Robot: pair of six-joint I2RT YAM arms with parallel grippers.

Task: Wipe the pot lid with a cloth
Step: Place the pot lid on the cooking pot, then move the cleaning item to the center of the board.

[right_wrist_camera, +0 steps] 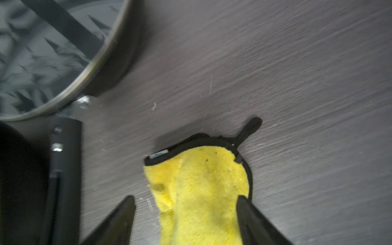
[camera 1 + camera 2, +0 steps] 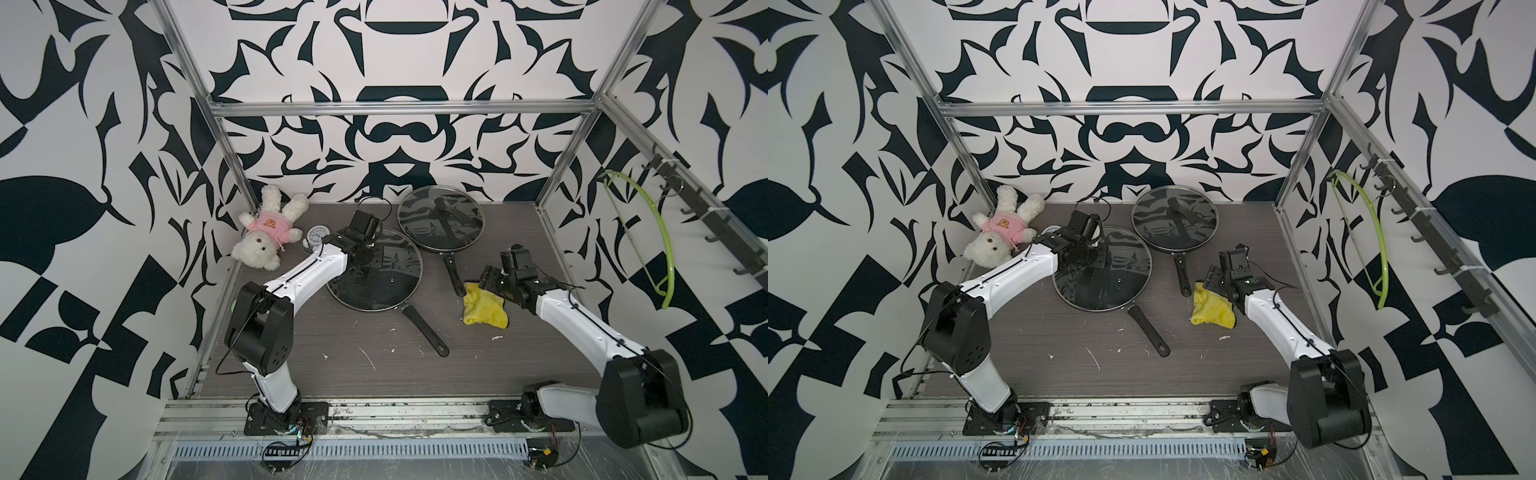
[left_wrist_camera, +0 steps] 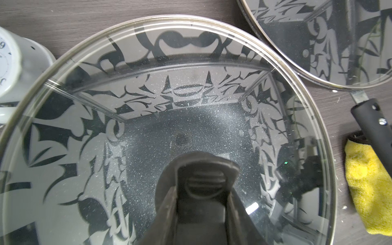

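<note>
Near the middle of the table [image 2: 374, 374], a glass pot lid [image 2: 390, 286] sat on a black frying pan whose handle [image 2: 424, 328] pointed toward the lower right of the frame. The left claw [image 3: 201, 186] was clenched on the lid's black knob [image 3: 201, 161] — the left wrist view showed a finger pressed against each side of it. To the right of that pan, in both top views, the yellow cloth [image 2: 486, 311] lay crumpled on the table. It was just beside the handle of a second pan [image 2: 453, 274], which stood nearer the back wall under a second lid [image 2: 440, 216]. The right claw [image 1: 186, 201] hung over the cloth's upper edge with its jaws spread and nothing grasped — in the right wrist view one finger stood against the dark trim and the other clear of the fabric. A teddy bear [image 2: 266, 237] and a small clock [image 2: 314, 240] lay at the upper left of the table.
</note>
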